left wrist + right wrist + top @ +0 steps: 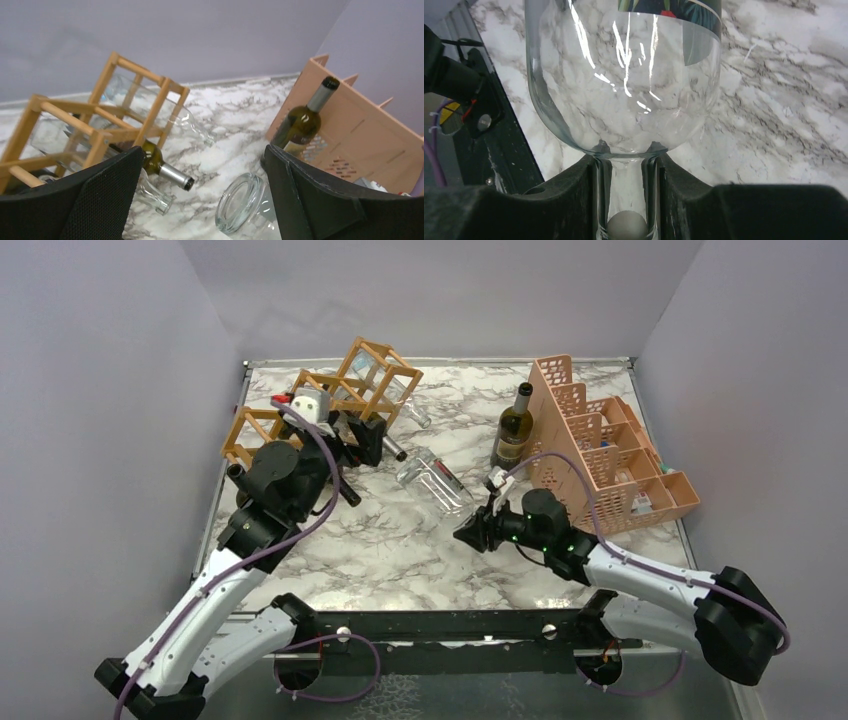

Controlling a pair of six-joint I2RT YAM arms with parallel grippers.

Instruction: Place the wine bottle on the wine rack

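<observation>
Closest to your lens, the right gripper is clenched on the slim neck of the clear glass wine bottle with the dark patterned label. Its 2 black pads pinch right where the shoulder narrows. That grip makes sense: the neck is the only part slim enough to close on, and it leaves the wide body free to lead.

From above, the bottle is held tilted on its side above the grey-veined white marble table. It is between the light-brown wooden lattice wine rack and the pink plastic stepped crate, apart from both, with its base pointing toward the rack. So it is not on the rack yet; my read is that you are set up to feed it base-first into a cell.

The left gripper sits just beside the rack's front, jaws spread wide with nothing between them, probably placed to steady the frame. A dark green bottle with a silver-capped neck pokes out of a lower cell, and clear bottles lie in others. The rack looks tipped on a corner, though from here I can't be sure. 1 more green bottle stands upright against the crate.
</observation>
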